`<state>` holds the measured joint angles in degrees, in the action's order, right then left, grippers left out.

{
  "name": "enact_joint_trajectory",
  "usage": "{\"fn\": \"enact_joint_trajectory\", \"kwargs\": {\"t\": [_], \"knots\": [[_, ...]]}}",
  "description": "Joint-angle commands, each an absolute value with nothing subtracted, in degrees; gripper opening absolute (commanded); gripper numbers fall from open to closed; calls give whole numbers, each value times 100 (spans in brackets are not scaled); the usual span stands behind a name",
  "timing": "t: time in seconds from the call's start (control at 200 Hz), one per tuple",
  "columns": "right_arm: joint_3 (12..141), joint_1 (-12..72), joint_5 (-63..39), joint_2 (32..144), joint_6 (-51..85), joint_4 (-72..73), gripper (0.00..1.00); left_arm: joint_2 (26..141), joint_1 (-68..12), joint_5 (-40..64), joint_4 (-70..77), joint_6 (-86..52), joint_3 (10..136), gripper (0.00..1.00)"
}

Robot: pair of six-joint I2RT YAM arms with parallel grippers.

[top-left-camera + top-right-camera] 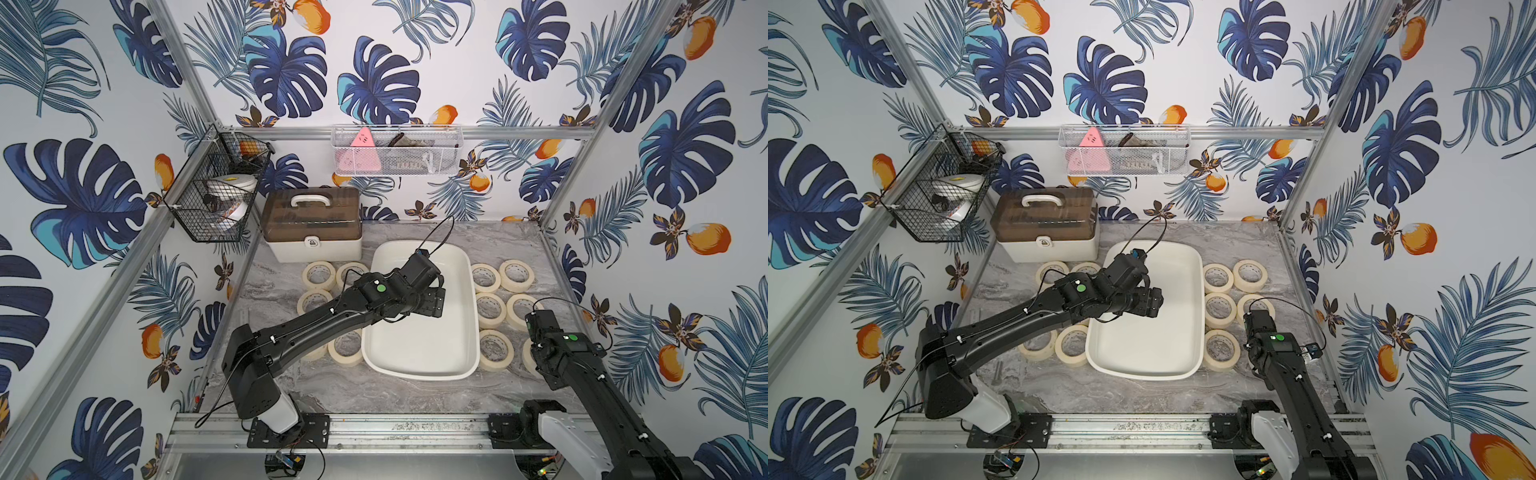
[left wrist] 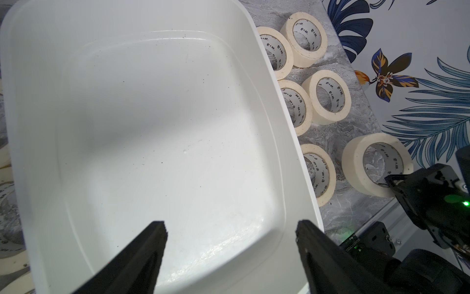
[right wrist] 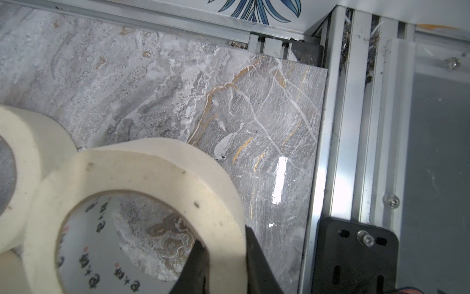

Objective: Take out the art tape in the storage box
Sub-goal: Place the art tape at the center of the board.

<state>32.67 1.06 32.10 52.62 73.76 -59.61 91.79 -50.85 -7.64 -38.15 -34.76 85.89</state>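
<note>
Nearest, at right: right gripper (image 3: 223, 244) clamped on the wall of an art tape roll (image 3: 142, 163), one finger inside the core, right arm (image 1: 590, 374) reaching a short way from the near rail (image 1: 395, 432). White storage box (image 1: 415, 349) at mid-table, long axis near to far, only bare floor inside. Flat on the marble tabletop (image 1: 332, 386) left and right of it, cores up: the other rolls (image 1: 485, 288). Over the box, left arm (image 1: 316, 328) stretched diagonally, left gripper (image 2: 231, 229) hovering, jaws wide apart.
</note>
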Motion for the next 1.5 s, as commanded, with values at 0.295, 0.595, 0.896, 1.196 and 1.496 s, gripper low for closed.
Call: {"fn": "enact_joint_trajectory", "kwargs": {"t": [0.295,0.595,0.896,1.196,1.496], "knots": [[3014,-40,2999,5691,7438,-5221,7,9040,-5071,-810,-3785,-3558,8521,88],[3227,-167,3070,5498,7070,-5252,44,8937,-5068,-1007,-3913,-3538,8567,88],[4069,-193,3296,5030,6435,-5724,70,8739,-4863,-1613,-4025,-3156,8879,89],[5142,-189,3528,5268,5706,-5549,83,8098,-4137,-2610,-3282,-2578,8536,96],[5546,-193,2845,5334,4624,-4045,90,7505,-3561,-3572,-1867,-2152,7358,99]]}}
